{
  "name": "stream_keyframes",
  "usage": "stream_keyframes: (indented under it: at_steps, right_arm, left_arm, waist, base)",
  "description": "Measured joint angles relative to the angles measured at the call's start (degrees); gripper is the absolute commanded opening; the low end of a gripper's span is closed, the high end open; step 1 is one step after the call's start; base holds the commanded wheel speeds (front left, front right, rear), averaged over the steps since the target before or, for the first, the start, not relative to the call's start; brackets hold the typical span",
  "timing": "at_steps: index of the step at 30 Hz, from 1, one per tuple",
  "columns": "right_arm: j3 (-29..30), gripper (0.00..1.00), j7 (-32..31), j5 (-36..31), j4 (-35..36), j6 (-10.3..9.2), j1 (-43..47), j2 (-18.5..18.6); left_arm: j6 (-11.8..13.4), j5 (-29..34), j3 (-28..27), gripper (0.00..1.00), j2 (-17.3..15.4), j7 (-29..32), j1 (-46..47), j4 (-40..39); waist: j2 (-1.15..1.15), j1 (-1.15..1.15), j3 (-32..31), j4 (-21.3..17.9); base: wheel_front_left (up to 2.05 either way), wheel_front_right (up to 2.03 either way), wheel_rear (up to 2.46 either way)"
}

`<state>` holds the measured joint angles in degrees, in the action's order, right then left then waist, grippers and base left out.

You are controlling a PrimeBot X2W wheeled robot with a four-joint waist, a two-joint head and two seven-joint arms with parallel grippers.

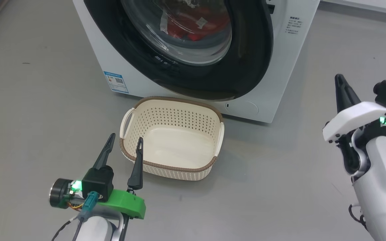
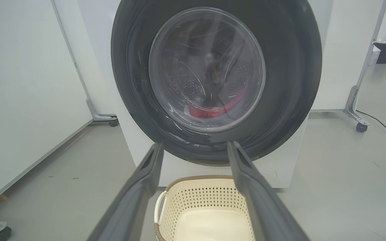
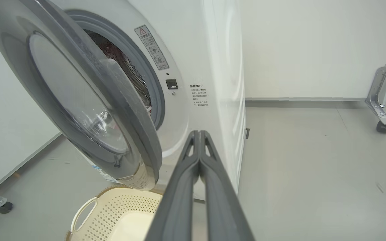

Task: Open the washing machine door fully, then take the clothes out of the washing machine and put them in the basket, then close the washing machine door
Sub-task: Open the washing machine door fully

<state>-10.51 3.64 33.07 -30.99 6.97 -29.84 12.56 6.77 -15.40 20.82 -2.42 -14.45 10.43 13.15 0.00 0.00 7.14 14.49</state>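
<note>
Step in hand is the first one, opening the door fully. The washing machine door (image 1: pixel 250 57) is only partway out: in my right wrist view its latch-side edge stands off the white front of the washing machine (image 1: pixel 290 67), with the drum mouth showing in the gap, hinge side to my left. The clothes (image 1: pixel 188 28) are inside the drum, red behind the glass bowl, none out yet. The basket (image 1: pixel 176 117) sits empty on the floor (image 1: pixel 45 100) just in front of the machine, below the door's lower rim. My left pincer (image 1: pixel 126 137) is wide open, holding nothing, hovering by the basket's near left corner and aimed at the door glass. My right pincer (image 1: pixel 340 82) is closed, fingers pressed together on nothing, off to the right of the machine and apart from the door. Next move, as I judge it: bring the closed right pincer in behind the door's free edge and sweep the door leftward on its hinge until it is open all the way. I can't tell how much the rim clears the basket, so watch that. Then the open left pincer can go into the drum for the clothes.
</note>
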Motion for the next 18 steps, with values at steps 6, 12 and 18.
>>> stream_keyframes:
  at_steps: [6,12,18]
  right_arm:
    - [-0.2,0.00,3.5,-0.6,2.7,-0.67,7.2,-1.2]
    - [-0.1,0.00,7.5,-2.0,6.3,-3.38,13.4,-1.9]
    - [0.6,0.37,9.4,-3.3,11.1,-6.22,17.3,-3.3]
  left_arm:
    - [0.0,0.5,-2.1,1.00,-0.3,0.0,-1.1,-0.4]
    - [0.0,0.9,-2.6,1.00,-0.3,0.0,-2.0,-0.7]
    - [0.0,1.5,-3.3,1.00,-0.3,0.0,-2.9,-0.9]
  waist:
    - [0.00,0.00,-1.4,-2.1]
    - [0.00,0.00,-2.5,-3.8]
    - [0.00,0.00,-3.1,-4.9]
  base:
    - [0.00,0.00,0.00]
    - [0.00,0.00,0.00]
    - [0.00,0.00,0.00]
